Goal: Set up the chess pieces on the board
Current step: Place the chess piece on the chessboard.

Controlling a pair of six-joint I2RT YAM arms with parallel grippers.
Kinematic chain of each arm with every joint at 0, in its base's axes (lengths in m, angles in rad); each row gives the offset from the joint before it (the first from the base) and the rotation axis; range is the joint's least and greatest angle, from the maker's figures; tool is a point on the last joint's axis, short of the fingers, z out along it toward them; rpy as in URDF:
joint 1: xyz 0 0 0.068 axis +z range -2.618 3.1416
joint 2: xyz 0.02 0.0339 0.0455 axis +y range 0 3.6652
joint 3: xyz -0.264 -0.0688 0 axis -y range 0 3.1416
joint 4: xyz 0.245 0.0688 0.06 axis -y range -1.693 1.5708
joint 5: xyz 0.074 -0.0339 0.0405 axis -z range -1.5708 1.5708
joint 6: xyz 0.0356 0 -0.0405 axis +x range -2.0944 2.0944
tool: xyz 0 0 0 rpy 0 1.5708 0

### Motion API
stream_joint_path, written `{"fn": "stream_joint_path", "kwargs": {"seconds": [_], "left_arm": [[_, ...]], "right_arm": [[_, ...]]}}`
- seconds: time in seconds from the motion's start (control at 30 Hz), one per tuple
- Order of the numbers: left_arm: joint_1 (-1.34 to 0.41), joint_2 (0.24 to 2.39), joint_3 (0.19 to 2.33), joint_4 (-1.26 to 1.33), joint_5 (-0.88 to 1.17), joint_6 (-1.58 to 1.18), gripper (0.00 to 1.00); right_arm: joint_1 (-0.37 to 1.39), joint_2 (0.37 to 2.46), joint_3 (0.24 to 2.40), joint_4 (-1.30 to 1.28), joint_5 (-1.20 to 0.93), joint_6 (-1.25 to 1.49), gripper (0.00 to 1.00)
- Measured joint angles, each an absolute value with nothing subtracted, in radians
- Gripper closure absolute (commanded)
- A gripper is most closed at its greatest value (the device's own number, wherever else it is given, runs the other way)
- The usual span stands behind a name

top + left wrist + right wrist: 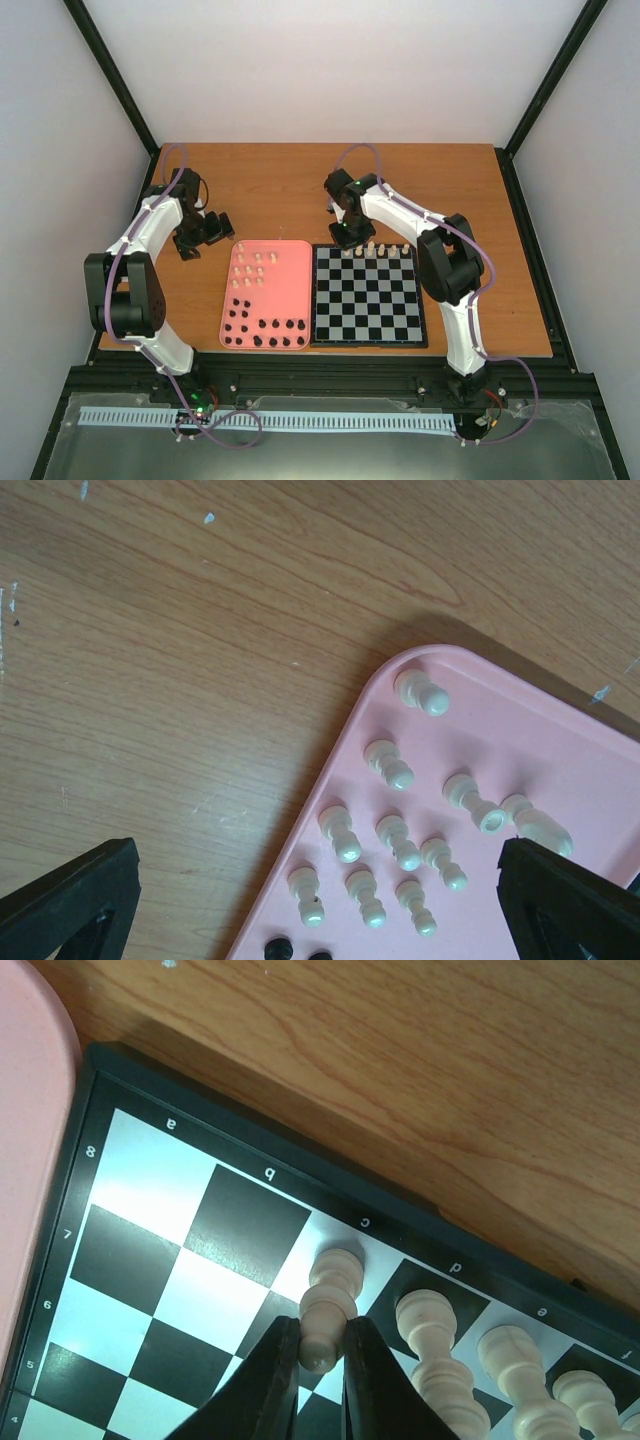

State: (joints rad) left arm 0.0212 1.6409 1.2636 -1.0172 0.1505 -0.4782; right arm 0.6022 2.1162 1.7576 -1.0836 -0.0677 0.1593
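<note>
The board (368,300) lies right of centre, with several cream pieces (380,249) standing along its far row. My right gripper (345,237) is over the board's far left corner. In the right wrist view it (321,1348) is shut on the head of a cream piece (334,1282), whose base rests on the pale square marked c. More cream pieces (432,1325) stand to its right. My left gripper (214,229) hovers open and empty just left of the pink tray's far left corner, near several cream pieces (395,832); its fingers (72,900) are wide apart.
The pink tray (295,262) sits against the board's left side, holding cream pieces (252,266) at the far end and black pieces (265,331) at the near end. Bare wooden table (270,190) lies beyond both. The board's rim (250,1150) borders the wood.
</note>
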Motion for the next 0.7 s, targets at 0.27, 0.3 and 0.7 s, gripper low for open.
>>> {"fn": "stream_joint_path", "kwargs": {"seconds": [0.27, 0.3, 0.7], "left_arm": [[0.021, 1.641, 1.264, -1.017, 0.150, -0.475, 0.00], [0.021, 1.641, 1.264, -1.017, 0.150, -0.475, 0.00], [0.021, 1.641, 1.264, -1.018, 0.150, -0.475, 0.00]], "right_arm": [[0.602, 2.116, 1.745, -1.083, -0.077, 0.152, 0.70], [0.601, 2.116, 1.745, -1.082, -0.080, 0.149, 0.69], [0.602, 2.116, 1.827, -1.100, -0.114, 0.142, 0.58]]}}
